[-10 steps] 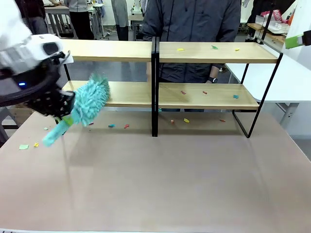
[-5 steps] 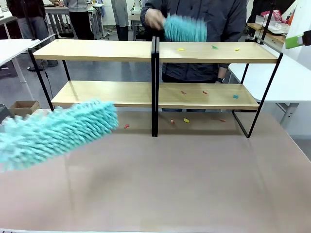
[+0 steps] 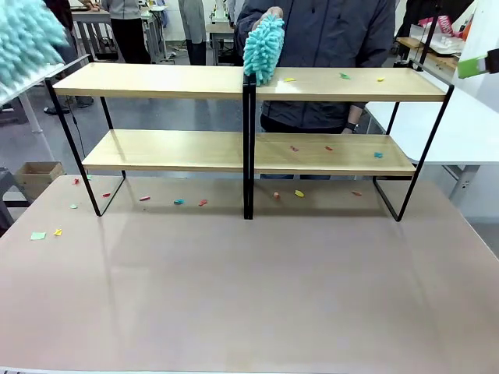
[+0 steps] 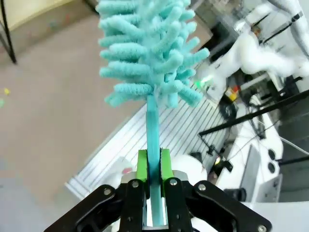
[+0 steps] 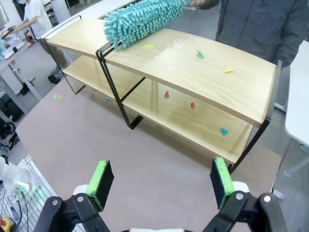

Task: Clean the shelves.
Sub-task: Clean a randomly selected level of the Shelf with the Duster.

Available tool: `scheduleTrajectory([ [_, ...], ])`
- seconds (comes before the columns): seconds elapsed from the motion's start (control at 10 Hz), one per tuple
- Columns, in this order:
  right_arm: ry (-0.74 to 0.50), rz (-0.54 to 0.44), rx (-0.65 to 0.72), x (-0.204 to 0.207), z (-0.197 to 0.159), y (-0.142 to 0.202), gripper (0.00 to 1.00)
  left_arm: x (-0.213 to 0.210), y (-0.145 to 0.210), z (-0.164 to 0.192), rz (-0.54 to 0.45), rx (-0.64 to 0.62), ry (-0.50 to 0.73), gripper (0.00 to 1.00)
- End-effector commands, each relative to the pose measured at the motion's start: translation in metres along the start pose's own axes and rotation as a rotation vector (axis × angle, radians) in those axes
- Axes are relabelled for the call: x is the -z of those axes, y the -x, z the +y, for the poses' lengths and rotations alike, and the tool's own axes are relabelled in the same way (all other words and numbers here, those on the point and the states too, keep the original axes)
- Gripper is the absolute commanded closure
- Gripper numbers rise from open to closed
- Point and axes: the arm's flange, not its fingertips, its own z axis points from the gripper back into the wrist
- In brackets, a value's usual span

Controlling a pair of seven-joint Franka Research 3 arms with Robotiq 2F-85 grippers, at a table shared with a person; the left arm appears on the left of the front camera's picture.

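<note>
The duster (image 3: 27,35) is now raised off the worktop (image 3: 249,288), above the left end of the shelves (image 3: 156,80).
It is clamped in the left end effector (image 4: 154,165); the right end effector (image 5: 160,181) is spread; scraps (image 3: 290,79), probably paper, are left unswept.

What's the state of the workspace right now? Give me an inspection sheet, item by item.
surface: brown table, scraps at its left and under the shelves.
job's things: shelves upright; left boards bare, right boards carry scraps.
clutter: paper scraps only.
grippers: left gripper shut on a duster by its handle; right gripper open, holding nothing.
cables: thin wires beside the table.
surroundings: person at the far side holds a second duster at the top board's middle; box on the floor.
</note>
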Motion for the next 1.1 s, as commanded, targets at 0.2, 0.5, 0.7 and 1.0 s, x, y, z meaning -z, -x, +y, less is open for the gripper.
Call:
scheduleTrajectory([
  [0.2, -0.004, 0.001, -0.005, 0.0, -0.001, 0.001, 0.0, -0.01, -0.005, 0.006, -0.056, 0.011, 0.044, 0.88],
  [0.5, -0.004, 0.001, -0.005, 0.0, -0.001, 0.001, 0.0, -0.01, -0.005, 0.006, -0.056, 0.011, 0.044, 0.88],
  [0.7, -0.004, 0.001, -0.005, 0.0, -0.001, 0.001, 0.0, -0.01, -0.005, 0.006, -0.056, 0.011, 0.044, 0.88],
  [1.0, -0.004, 0.001, -0.005, 0.0, -0.001, 0.001, 0.0, -0.01, -0.005, 0.006, -0.056, 0.011, 0.044, 0.88],
])
